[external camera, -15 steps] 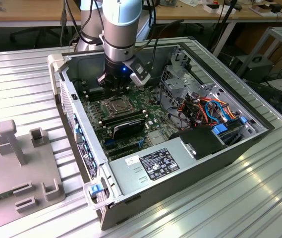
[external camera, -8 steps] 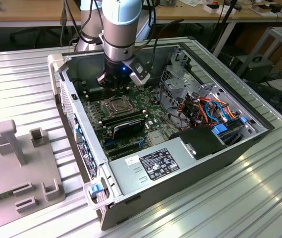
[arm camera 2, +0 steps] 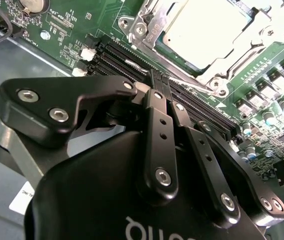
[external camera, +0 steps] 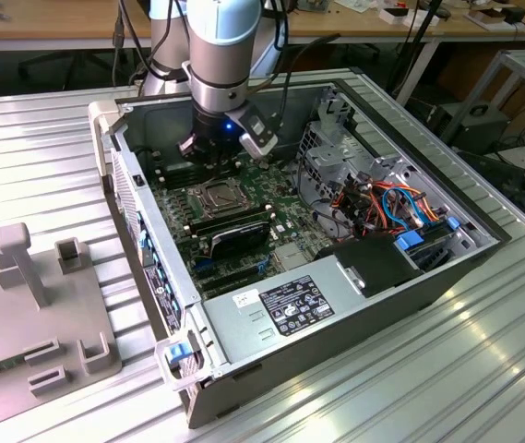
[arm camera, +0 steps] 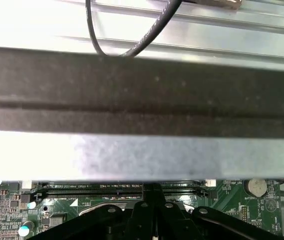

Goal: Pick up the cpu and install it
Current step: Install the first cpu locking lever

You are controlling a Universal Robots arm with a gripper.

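The claw (arm camera 2: 157,82) hangs inside the open computer case (external camera: 447,277), just above the motherboard (external camera: 276,217); its two black fingers (arm camera 2: 159,145) are pressed together with no gap and nothing between them. In the second wrist view the cpu (arm camera 2: 204,30) lies flat in its socket, its silver-grey face up, with the metal frame (arm camera 2: 216,82) around it; the fingertips are beside the socket, over the black memory slots (arm camera 2: 132,62), and part of the slots is hidden behind the fingers. In the exterior view the camera is far away, so the cpu (external camera: 218,196) is seen only as a small pale square. In the first wrist view the case wall (arm camera: 142,100) takes most of the picture. The case lies on a ribbed metal worktop (external camera: 410,388), next to a grey fixture (external camera: 31,305). Behind are wooden desks (external camera: 59,18) with cables.
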